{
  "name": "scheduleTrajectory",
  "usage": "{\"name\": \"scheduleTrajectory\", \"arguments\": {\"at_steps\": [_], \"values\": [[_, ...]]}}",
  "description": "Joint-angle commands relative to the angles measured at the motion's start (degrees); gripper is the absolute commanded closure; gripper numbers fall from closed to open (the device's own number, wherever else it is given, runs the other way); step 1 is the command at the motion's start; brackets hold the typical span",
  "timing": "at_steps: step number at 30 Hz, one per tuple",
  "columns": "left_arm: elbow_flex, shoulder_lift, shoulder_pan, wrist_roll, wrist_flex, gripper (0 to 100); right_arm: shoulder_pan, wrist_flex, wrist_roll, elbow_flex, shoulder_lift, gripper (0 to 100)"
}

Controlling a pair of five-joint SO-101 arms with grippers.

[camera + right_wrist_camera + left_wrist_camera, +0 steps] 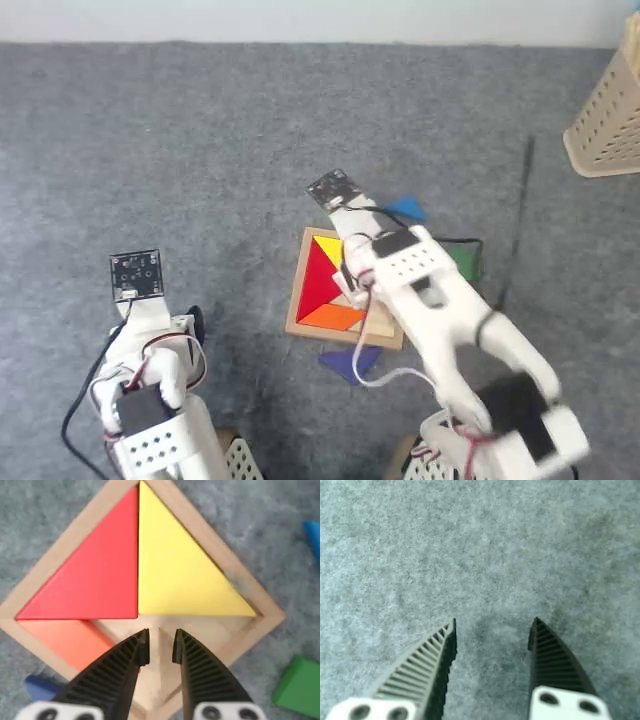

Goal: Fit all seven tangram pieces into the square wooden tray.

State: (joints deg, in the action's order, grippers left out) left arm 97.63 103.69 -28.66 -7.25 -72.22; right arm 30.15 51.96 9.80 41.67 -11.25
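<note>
Right wrist view showed the right pincer (pixel 161 642) almost clenched, with only a narrow gap between its ribbed fingers and nothing grasped, poised above bare wood inside the tray (pixel 215 550). Just beyond its tips, a red triangle (pixel 95 570) and a yellow triangle (pixel 180 570) lay flat in the tray, meeting along one straight edge. An orange piece (pixel 65 640) sat in the tray too, touching the red one. Outside the rim lay three loose pieces on the grey counter (pixel 470 540): a dark blue triangle (pixel 350 362) just beside the tray's near edge, a green piece (pixel 465 262) partly hidden by the arm at the tray's side, and a light blue triangle (pixel 405 208) near its far corner.

Well apart from all this, the left pincer (pixel 492 630) stood released — fingers spread wide over bare counter, grasping nothing. A slatted basket (pixel 610 110) sat at the counter's far edge.
</note>
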Motion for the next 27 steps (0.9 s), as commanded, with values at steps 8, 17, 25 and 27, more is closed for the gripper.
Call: {"name": "scheduleTrajectory", "arguments": {"at_steps": [8,17,25,27], "values": [[-1.1,0.7,0.0,0.5,-0.2,77,-6.1,-0.2,0.4,7.2,-10.3,91.2],[-1.1,0.7,0.0,0.5,-0.2,77,-5.8,-4.5,0.4,6.8,-0.5,91.2],[-1.1,0.7,0.0,0.5,-0.2,77,-0.4,-4.3,0.8,3.6,3.9,91.2],[-1.1,0.7,0.0,0.5,-0.2,77,1.6,-4.3,0.8,2.7,4.6,91.2]]}}
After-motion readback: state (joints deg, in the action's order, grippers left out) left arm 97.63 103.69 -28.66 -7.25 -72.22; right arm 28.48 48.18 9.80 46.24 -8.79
